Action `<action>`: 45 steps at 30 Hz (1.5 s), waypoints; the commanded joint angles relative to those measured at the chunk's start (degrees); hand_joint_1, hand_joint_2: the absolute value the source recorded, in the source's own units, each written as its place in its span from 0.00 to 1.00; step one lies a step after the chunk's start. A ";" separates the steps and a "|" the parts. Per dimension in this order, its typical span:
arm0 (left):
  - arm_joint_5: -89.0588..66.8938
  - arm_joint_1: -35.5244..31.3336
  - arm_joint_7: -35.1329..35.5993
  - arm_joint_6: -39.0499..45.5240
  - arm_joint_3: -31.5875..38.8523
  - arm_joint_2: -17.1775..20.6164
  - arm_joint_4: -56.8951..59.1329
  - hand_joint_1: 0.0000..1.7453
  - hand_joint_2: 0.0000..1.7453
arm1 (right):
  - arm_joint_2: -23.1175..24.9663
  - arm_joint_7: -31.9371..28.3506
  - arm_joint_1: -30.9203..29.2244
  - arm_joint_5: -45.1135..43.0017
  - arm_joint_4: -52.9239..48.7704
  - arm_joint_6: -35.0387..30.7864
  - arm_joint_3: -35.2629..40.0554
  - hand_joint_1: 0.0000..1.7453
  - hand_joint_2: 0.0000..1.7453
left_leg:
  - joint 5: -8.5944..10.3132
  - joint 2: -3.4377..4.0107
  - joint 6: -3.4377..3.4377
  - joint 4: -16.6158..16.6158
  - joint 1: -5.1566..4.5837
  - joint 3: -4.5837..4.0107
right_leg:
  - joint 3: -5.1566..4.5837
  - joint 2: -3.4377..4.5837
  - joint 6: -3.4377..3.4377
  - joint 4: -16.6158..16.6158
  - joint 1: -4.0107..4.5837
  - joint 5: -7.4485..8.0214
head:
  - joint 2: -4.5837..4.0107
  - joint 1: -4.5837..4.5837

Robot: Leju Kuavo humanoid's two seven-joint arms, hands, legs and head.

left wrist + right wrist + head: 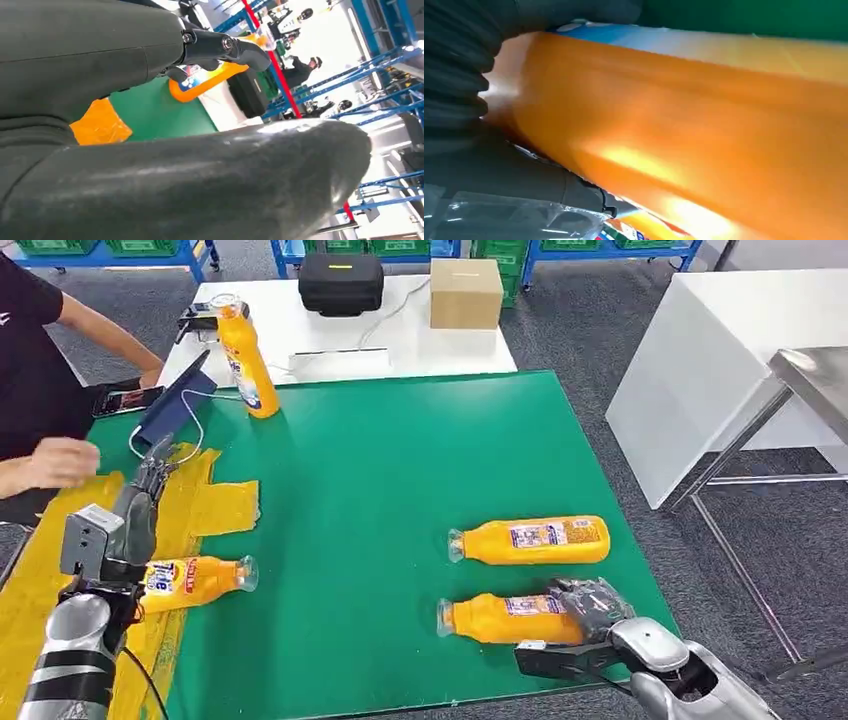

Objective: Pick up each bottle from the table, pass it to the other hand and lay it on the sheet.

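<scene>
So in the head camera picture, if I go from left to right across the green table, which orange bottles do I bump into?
Bottle lying on the yellow sheet → standing bottle at the back → front lying bottle under the right robot hand → lying bottle just behind it.

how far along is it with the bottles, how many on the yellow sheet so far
One bottle already lies on the yellow sheet, by the open left hand. The right hand is closed around the nearer bottle on the green mat, not yet lifted. Left: that one's handover, the farther lying bottle and the upright bottle.
</scene>
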 commanded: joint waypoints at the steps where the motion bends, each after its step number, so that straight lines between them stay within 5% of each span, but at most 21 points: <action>1: 0.15 -1.77 0.40 -0.26 -1.47 -0.78 2.84 0.00 0.00 | 3.91 0.31 1.88 0.19 8.49 1.58 3.59 1.00 1.00 | 0.34 -0.35 0.00 0.00 0.03 -0.68 | -0.10 -0.41 0.21 -0.09 0.03 0.45 | 0.00 -0.02; 8: 0.02 -1.19 0.28 -0.32 -1.51 -0.48 2.95 0.00 0.00 | 5.51 -0.73 0.76 -6.64 8.18 2.49 0.12 1.00 1.00 | 0.28 -0.28 -0.17 0.04 0.05 -0.60 | -0.07 -0.37 0.22 -0.05 0.08 0.73 | 0.00 0.00; 12: 3.55 1.08 0.69 -4.02 -0.75 -0.46 1.74 0.00 0.00 | 5.71 -2.77 -0.58 -17.69 6.03 1.87 -3.60 1.00 1.00 | 0.32 -0.27 -0.11 -0.01 -0.03 -0.78 | -0.25 -0.37 0.23 -0.05 -0.01 0.75 | 0.00 -0.02; 13: 7.16 1.85 1.98 -6.81 0.05 -0.95 1.01 0.00 0.00 | 6.60 -3.31 -0.94 -20.49 4.93 0.74 -5.02 1.00 1.00 | 0.15 -0.12 -0.12 0.04 0.02 -0.42 | 0.07 -0.20 0.21 0.01 0.04 0.62 | 0.00 0.00; 15: 20.51 7.25 6.87 -13.58 3.20 -2.84 -4.05 0.00 0.00 | 14.19 -4.34 0.81 -18.96 -0.28 -11.43 -11.47 1.00 1.00 | 0.13 -0.02 -0.11 0.07 0.03 -0.50 | -0.02 -0.11 0.20 0.04 0.04 0.64 | 0.00 0.00; 16: 25.29 9.83 8.93 -15.60 3.90 -3.59 -6.35 0.00 1.00 | 17.14 -4.87 1.28 -19.19 -3.07 -13.36 -12.64 1.00 1.00 | 0.28 -0.03 -0.11 -0.07 -0.04 -0.72 | -0.26 -0.15 0.21 -0.05 -0.03 0.76 | 0.00 -0.02; 19: 38.24 15.10 14.14 -19.28 3.02 -3.92 -9.98 0.00 1.00 | 20.54 -5.32 -1.96 -22.38 -8.58 -14.50 -12.25 1.00 1.00 | 0.04 0.32 -0.13 -0.07 -0.04 -0.33 | -0.01 0.19 0.16 0.07 -0.06 0.55 | 0.00 -0.02; 22: 40.90 15.04 13.95 -19.09 0.00 -5.20 -10.63 0.00 1.00 | 23.60 -7.94 -6.89 -29.80 -9.04 -13.00 -11.71 1.00 1.00 | 0.07 0.20 -0.21 -0.01 -0.11 -0.94 | -0.61 0.05 0.12 0.33 -0.17 0.49 | 0.00 -0.09; 27: 43.79 14.92 13.51 -17.51 -6.27 -7.03 -13.15 0.00 1.00 | 28.12 -9.33 -11.26 -33.60 -6.06 -13.90 -9.28 1.00 1.00 | 0.39 -0.75 -0.16 0.07 -0.18 -1.63 | -1.18 -0.93 0.19 0.46 -0.19 0.43 | 0.00 -0.06; 32: 46.01 14.36 13.34 -16.40 -11.90 -8.44 -15.27 0.00 1.00 | 31.92 -9.66 -16.17 -36.32 0.00 -14.00 -6.95 1.00 1.00 | 0.45 -0.92 -0.18 0.09 -0.13 -1.89 | -1.28 -1.07 0.17 0.39 -0.14 0.51 | 0.00 -0.04; 45: 43.38 12.39 11.34 -14.36 -17.52 -10.12 -17.66 0.00 1.00 | 36.10 -9.61 -21.63 -40.11 4.78 -10.91 0.91 1.00 1.00 | 0.50 -1.07 -0.10 0.08 -0.28 -1.96 | -1.33 -1.29 0.15 0.42 -0.29 0.49 | 0.00 -0.04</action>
